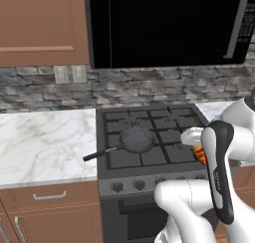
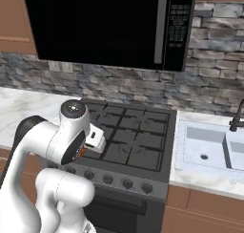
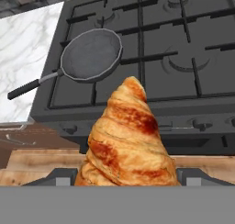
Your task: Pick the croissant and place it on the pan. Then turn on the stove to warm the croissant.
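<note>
Your gripper (image 3: 126,179) is clamped on the croissant (image 3: 126,140), a flaky ridged golden cone held in the air before the stove (image 3: 151,48) front. The round dark grey pan (image 3: 92,54) with its thin black handle sits on the black grates at front left, beside the white marble counter (image 1: 45,142).

A black microwave (image 1: 167,25) is mounted on the wall, taken as landmark. Behind and below it, a grey stone-brick backsplash (image 1: 45,90) is seen, with a pale outlet plate (image 1: 70,73) set in it just below the microwave's left corner. Left of the microwave, a brown wooden upper cabinet (image 1: 42,25) is hung. Below and left, a white marble counter (image 1: 45,142) is laid over brown drawers with metal handles (image 1: 50,195). Below and right of the microwave, a white sink (image 2: 209,148) with a dark faucet (image 2: 237,115) is set. Lighting is even.
</note>
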Controlling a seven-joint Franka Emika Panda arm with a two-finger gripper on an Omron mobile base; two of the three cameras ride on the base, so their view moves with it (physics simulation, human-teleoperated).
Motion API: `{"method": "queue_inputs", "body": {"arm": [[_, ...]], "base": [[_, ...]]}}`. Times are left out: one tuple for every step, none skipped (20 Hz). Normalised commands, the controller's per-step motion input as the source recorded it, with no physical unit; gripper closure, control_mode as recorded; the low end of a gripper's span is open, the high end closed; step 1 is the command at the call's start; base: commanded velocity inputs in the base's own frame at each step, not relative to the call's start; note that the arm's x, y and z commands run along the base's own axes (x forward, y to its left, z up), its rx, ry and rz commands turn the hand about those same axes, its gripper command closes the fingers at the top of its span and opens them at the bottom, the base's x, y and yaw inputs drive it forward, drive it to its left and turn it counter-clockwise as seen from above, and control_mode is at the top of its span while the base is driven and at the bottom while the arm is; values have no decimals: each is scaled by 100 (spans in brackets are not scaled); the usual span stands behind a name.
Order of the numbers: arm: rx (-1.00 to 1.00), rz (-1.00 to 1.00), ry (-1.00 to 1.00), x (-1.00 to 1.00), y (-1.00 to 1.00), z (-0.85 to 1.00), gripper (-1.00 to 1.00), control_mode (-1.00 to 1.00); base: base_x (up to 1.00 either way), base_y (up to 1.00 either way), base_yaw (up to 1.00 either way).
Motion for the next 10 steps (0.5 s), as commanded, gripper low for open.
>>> {"method": "queue_inputs", "body": {"arm": [[0,0,0,0,0,0,100,100],[0,0,0,0,0,0,100,100],[0,0,0,0,0,0,100,100],[0,0,0,0,0,0,100,100],[0,0,0,0,0,0,100,100],[0,0,0,0,0,0,100,100],[0,0,0,0,0,0,100,100],[0,0,0,0,0,0,100,100],[0,0,0,0,0,0,100,100],[0,0,0,0,0,0,100,100]], "base": [[0,-18,0],[0,-19,0],[0,-19,0],[0,-20,0],[0,-24,0],[0,-28,0],[0,-32,0],[-1,-36,0],[-4,-41,0],[-6,-42,0]]}}
